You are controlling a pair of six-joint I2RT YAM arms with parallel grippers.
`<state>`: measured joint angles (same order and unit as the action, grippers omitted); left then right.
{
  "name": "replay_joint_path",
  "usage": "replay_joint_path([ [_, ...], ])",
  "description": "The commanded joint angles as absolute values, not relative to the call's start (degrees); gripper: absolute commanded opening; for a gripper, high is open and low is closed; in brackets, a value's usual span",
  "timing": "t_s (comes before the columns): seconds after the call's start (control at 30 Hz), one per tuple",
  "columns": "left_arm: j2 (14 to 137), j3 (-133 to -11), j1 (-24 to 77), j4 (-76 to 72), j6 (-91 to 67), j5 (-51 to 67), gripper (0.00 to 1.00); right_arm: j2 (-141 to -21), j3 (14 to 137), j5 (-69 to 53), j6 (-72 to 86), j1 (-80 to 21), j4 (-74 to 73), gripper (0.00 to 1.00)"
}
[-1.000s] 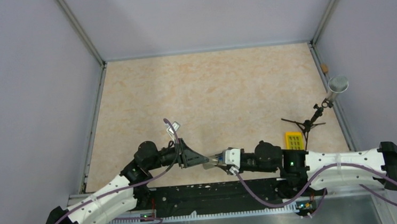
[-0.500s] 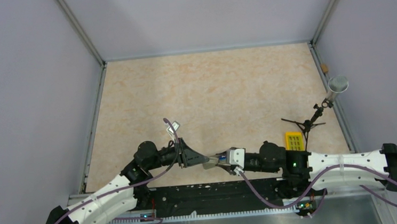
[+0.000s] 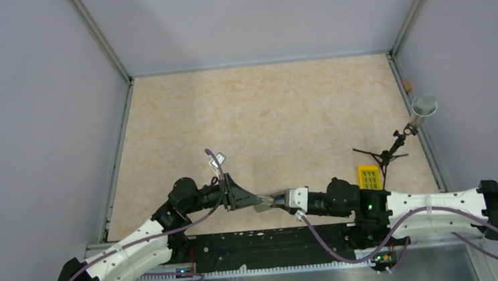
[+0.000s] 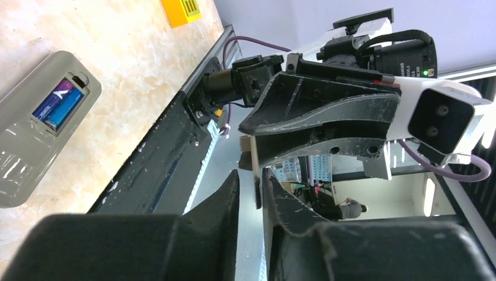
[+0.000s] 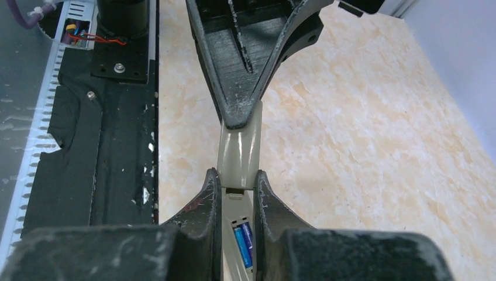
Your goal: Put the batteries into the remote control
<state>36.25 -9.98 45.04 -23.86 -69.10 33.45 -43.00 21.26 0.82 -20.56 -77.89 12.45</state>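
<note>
The remote control lies grey back up on the table, with the two blue batteries in its open recess. They also show between my right fingers, as batteries. A thin grey battery cover hangs above the remote, and my right gripper is shut on its near end. My left gripper is at the cover's other end, its jaws slightly parted; one finger is off the plate. Both grippers meet near the table's front edge, the left gripper beside the right gripper.
A yellow block lies just beyond the right arm. A small black tripod with a grey cup-shaped head stands by the right wall. The black base rail runs along the near edge, close under the grippers.
My right gripper has closed onto the cover. My left gripper's jaws have parted a little. The remote has not moved.
</note>
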Motion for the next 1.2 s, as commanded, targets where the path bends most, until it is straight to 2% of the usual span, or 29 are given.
replay_joint_path([
  [0.0, 34.95, -9.64, 45.09, -21.81, -67.39, 31.54, 0.31, -40.97, 22.45, 2.44, -20.63, -78.62, 14.32, 0.02],
  [0.07, 33.04, -10.38, 45.10, -16.75, -65.48, 28.64, 0.50, -41.29, 23.82, 3.72, -20.08, -78.64, 11.86, 0.00],
  [0.2, 28.02, -12.81, 45.09, -4.74, -61.27, 21.57, 0.65, -43.18, 26.62, 6.87, -18.72, -78.59, 6.75, 0.00],
  [0.37, 23.57, -15.22, 45.09, 6.51, -57.69, 15.59, 0.67, -45.51, 30.85, 12.38, -16.46, -78.61, 0.44, 0.00],
  [0.57, 25.27, -15.60, 45.16, 9.03, -56.95, 18.08, 0.66, -47.97, 37.75, 20.69, -11.78, -78.64, -11.64, 0.00],
  [0.87, 31.33, -14.30, 45.74, 5.11, -56.74, 22.64, 0.67, -51.21, 44.54, 26.26, -9.26, -78.59, -25.53, 0.00],
  [1.03, 39.65, -14.11, 48.57, -1.63, -58.26, 24.66, 0.65, -52.60, 45.26, 26.66, -8.71, -76.63, -27.26, 0.00],
  [1.17, 43.90, -15.23, 53.89, -3.72, -58.65, 20.60, 0.66, -53.48, 45.19, 24.41, -8.38, -74.55, -26.74, 0.00],
])
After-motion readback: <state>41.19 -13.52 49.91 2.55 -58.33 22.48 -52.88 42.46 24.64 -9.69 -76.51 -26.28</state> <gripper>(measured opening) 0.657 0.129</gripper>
